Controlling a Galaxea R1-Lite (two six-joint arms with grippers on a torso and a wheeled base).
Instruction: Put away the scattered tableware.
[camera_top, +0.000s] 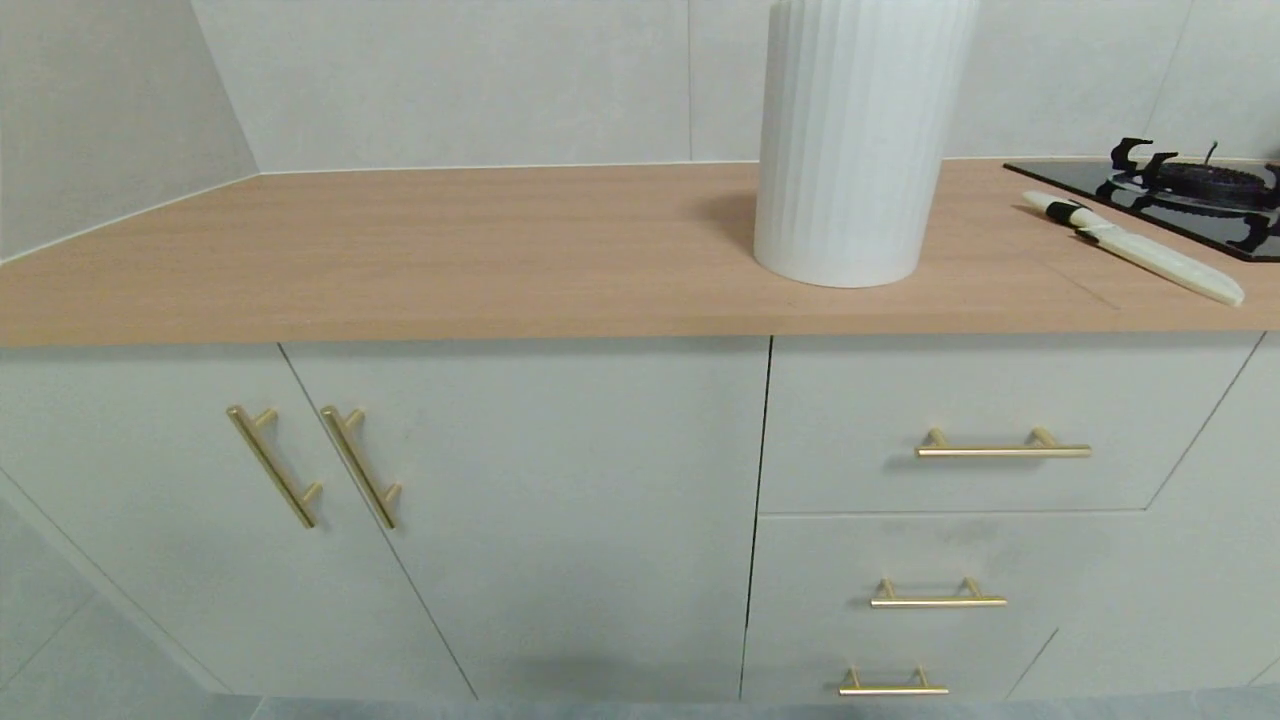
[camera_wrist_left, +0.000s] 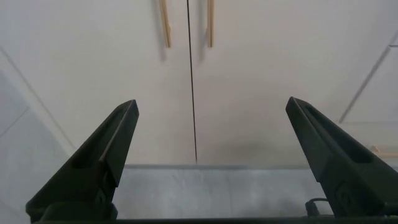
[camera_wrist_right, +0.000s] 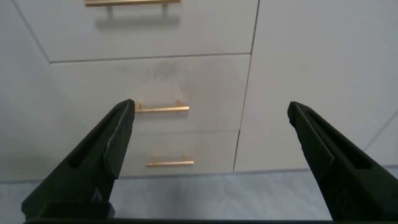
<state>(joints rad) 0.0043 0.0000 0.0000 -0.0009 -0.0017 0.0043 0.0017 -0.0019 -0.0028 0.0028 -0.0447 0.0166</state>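
1. Now, my left end effector (camera_wrist_left: 211, 102) and right end effector (camera_wrist_right: 210, 104) both gape wide, lower than the tall white ribbed jar (camera_top: 855, 150).
2. The cream, black-banded knife (camera_top: 1130, 245) lies on the wooden bench (camera_top: 400, 250), right of the jar.

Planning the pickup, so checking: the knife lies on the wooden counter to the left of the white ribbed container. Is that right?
Not quite. The knife lies on the wooden counter to the right of the white ribbed container, not the left, as the head view shows.
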